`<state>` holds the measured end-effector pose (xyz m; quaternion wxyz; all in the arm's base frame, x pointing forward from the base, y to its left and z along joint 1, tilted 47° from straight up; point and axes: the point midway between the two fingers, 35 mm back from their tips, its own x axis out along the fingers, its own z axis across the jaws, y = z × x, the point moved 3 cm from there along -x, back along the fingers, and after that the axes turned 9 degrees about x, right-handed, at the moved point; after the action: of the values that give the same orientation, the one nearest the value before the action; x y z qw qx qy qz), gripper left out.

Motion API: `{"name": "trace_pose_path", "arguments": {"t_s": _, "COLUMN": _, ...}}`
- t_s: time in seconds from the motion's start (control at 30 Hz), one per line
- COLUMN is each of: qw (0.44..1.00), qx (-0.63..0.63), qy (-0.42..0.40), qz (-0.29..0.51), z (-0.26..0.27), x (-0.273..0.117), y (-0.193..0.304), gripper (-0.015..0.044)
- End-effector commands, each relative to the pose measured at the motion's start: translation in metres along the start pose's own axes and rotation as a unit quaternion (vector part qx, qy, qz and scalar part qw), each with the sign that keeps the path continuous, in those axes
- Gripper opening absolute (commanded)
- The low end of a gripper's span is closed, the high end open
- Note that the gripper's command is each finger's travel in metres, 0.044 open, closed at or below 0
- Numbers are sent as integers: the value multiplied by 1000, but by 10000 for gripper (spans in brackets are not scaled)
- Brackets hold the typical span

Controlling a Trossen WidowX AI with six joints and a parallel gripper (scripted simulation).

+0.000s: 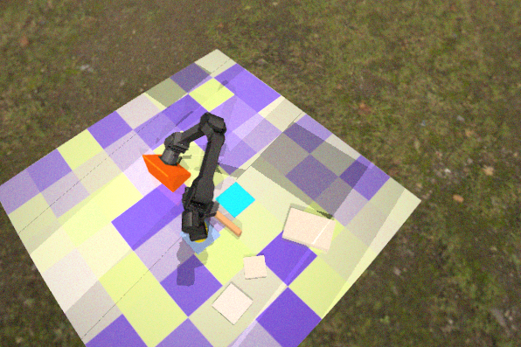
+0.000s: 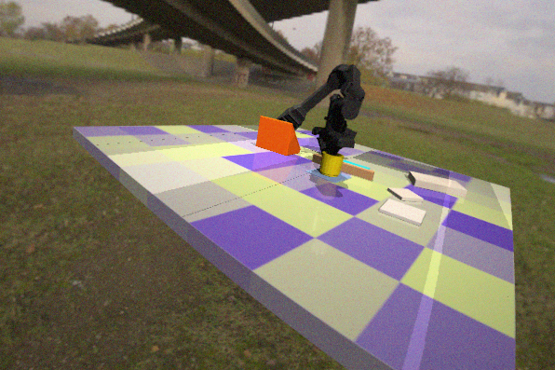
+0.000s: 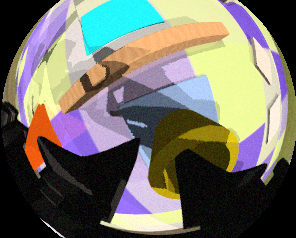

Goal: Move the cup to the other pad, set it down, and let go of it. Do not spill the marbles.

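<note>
A yellow cup (image 1: pixel 200 240) (image 2: pixel 331 165) (image 3: pixel 234 141) stands upright on the pale blue pad (image 1: pixel 210 239) (image 2: pixel 315 173) (image 3: pixel 198 92). Its inside is dark in the wrist view, and I cannot make out the marbles. My gripper (image 1: pixel 196 236) (image 2: pixel 331 153) (image 3: pixel 158 145) is part open, pointing down right above the cup. In the wrist view one fingertip overlaps the cup's mouth and the other stands outside its wall; neither plainly grips it. The cyan pad (image 1: pixel 235 199) (image 2: pixel 357 164) (image 3: pixel 120 21) is bare.
A low wooden bar (image 1: pixel 229 224) (image 2: pixel 363 171) (image 3: pixel 175 39) lies between the two pads. An orange wedge block (image 1: pixel 168 174) (image 2: pixel 276 136) (image 3: pixel 41 131) stands beside the arm's base. Pale flat blocks (image 1: pixel 309 229) (image 1: pixel 254 267) (image 1: pixel 232 303) lie on the other side of the pads.
</note>
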<state>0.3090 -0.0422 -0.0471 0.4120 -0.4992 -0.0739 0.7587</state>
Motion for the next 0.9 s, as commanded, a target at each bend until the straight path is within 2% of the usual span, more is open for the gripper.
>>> {"name": "trace_pose_path", "arguments": {"t_s": 0.0, "qw": 1000, "qx": 0, "qy": 0, "qz": 0, "z": 0, "x": 0, "y": 0, "gripper": 147}}
{"name": "trace_pose_path", "arguments": {"t_s": 0.7, "qw": 1000, "qx": 0, "qy": 0, "qz": 0, "z": 0, "x": 0, "y": 0, "gripper": 0}}
{"name": "trace_pose_path", "arguments": {"t_s": 0.87, "qw": 1000, "qx": 0, "qy": 0, "qz": 0, "z": -1, "x": -8, "y": 0, "gripper": 0}}
